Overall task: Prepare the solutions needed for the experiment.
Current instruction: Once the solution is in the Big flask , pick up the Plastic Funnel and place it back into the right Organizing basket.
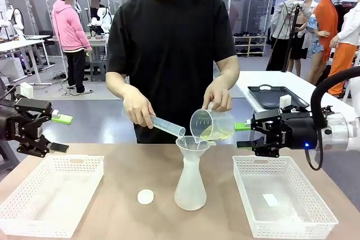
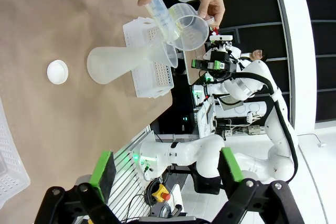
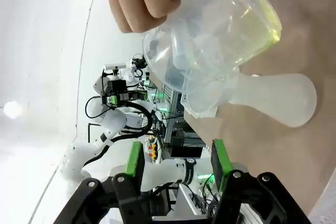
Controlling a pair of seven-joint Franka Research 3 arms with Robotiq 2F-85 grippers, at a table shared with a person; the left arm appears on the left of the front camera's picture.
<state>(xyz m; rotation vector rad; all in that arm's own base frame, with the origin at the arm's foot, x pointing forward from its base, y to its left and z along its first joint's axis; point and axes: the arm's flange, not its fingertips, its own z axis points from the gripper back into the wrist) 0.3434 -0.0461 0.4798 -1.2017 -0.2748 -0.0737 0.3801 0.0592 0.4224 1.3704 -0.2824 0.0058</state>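
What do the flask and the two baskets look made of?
Flask: probably plastic, frosted translucent and matte, with no sharp glassy glints. Left basket and right basket: white moulded plastic, lattice walls, slightly glossy rims.

Left basket (image 1: pixel 50 195) and right basket (image 1: pixel 304 206) flank a frosted flask (image 1: pixel 190 186) and round cap (image 1: pixel 145 197).

The table (image 1: pixel 121 172) bears left basket (image 1: pixel 39 226), right basket (image 1: pixel 292 229) (both white) — plus flask (image 1: pixel 190 189) and cap (image 1: pixel 145 197).
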